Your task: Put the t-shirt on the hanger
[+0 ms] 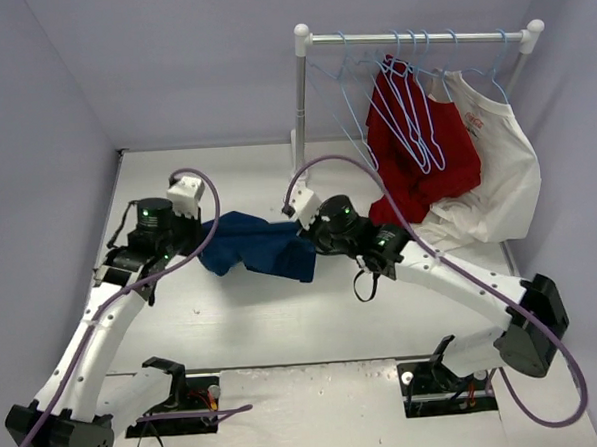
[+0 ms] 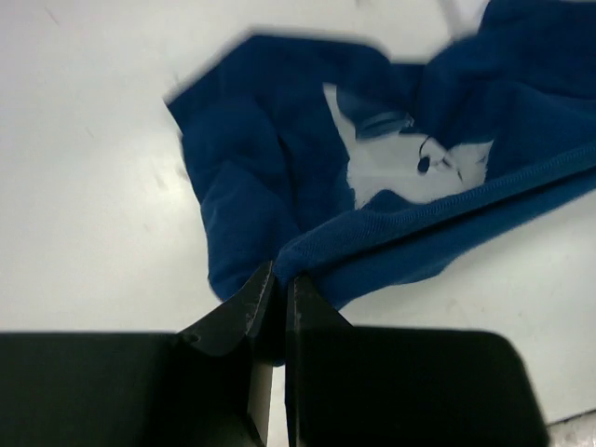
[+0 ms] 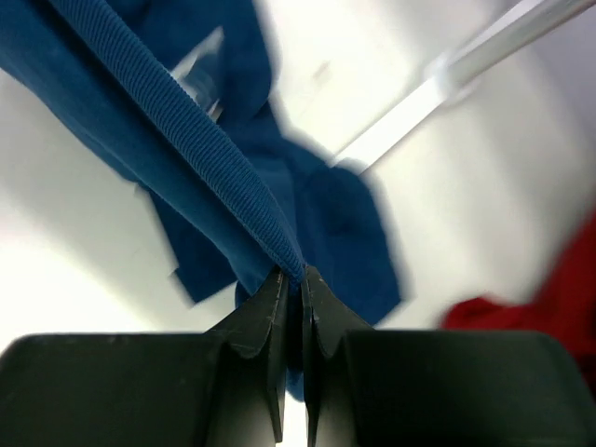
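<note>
The navy t-shirt (image 1: 255,244) hangs stretched between my two grippers, just above the white table. My left gripper (image 1: 199,234) is shut on its left end; in the left wrist view the ribbed collar (image 2: 438,219) runs from the left gripper (image 2: 279,277) up to the right, with a white print on the cloth beyond it. My right gripper (image 1: 314,231) is shut on the right end; its wrist view shows the ribbed edge (image 3: 205,149) pinched at the right gripper (image 3: 303,275). Light-blue wire hangers (image 1: 418,107) hang on the rail (image 1: 419,37) at the back right.
A red shirt (image 1: 416,167) and a white shirt (image 1: 491,173) hang from the rail on hangers, their hems reaching the table right of my right arm. The rail's white post (image 1: 300,113) stands just behind the t-shirt. Purple walls close in on both sides.
</note>
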You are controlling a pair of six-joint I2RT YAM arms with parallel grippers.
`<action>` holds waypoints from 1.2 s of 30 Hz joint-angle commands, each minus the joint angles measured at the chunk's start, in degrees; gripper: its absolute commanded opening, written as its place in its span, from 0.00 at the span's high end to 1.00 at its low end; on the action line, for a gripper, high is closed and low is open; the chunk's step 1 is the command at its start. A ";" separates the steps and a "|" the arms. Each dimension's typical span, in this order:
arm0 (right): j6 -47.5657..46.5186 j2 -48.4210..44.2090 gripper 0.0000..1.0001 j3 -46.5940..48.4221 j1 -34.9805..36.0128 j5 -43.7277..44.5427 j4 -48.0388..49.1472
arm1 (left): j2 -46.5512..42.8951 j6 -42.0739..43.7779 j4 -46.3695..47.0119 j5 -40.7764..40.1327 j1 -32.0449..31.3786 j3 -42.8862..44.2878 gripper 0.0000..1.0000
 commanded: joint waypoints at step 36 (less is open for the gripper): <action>15.10 -5.00 0.30 23.25 -12.58 9.22 -12.61 | 3.57 -18.63 -4.23 4.51 1.73 -5.84 0.32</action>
